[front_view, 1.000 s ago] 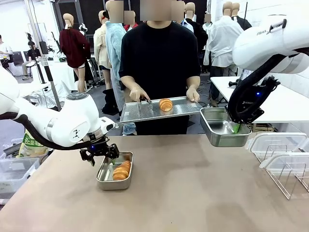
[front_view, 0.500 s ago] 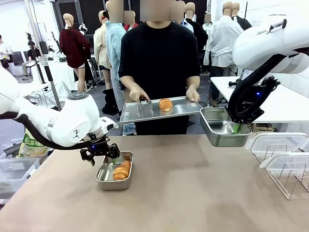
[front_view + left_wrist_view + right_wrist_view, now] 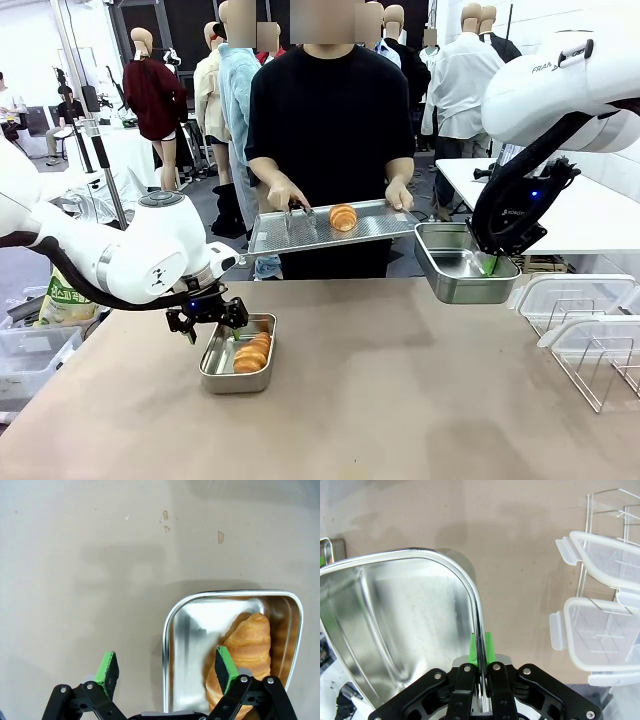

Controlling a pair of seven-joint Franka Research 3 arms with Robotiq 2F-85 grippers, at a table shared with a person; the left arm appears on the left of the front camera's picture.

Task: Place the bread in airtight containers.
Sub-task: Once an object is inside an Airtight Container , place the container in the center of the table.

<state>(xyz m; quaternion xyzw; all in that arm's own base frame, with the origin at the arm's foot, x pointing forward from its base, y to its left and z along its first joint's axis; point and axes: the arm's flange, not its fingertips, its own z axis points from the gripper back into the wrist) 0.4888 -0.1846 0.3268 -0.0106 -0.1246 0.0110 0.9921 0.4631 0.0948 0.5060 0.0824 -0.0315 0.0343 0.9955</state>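
Nothing has visibly shifted over the last second: arms, person and tins sit as they did.

The tan worktop (image 3: 400, 400) spans the near side. The left arm (image 3: 130, 255) curls in low from the left, and the right arm (image 3: 560, 95) comes down from the upper right. A person (image 3: 330, 120) in a black top stands at the far edge, both hands holding a flat perforated tray (image 3: 380, 222) level above the worktop. One roll (image 3: 343, 216) lies near the tray's middle.

At the right side, clear plastic lids stand in a wire rack (image 3: 600, 370).

The right gripper (image 3: 490, 265) is clamped shut on the side wall of a steel tin (image 3: 462, 272). It holds the tin tilted in the air, just beside the tray's right end. From the right wrist, the green pads (image 3: 489, 647) pinch the rim, one inside the tin and one outside.

The second tin (image 3: 215, 375) rests on the worktop at the left, with the other roll (image 3: 252, 352) lying lengthwise inside it against the right wall. The left gripper (image 3: 207, 322) hangs over the tin's far left edge, its jaws spread wide and holding nothing. Seen from the left wrist, it straddles the rim — one pad is over bare worktop, the other over the roll (image 3: 250, 640).
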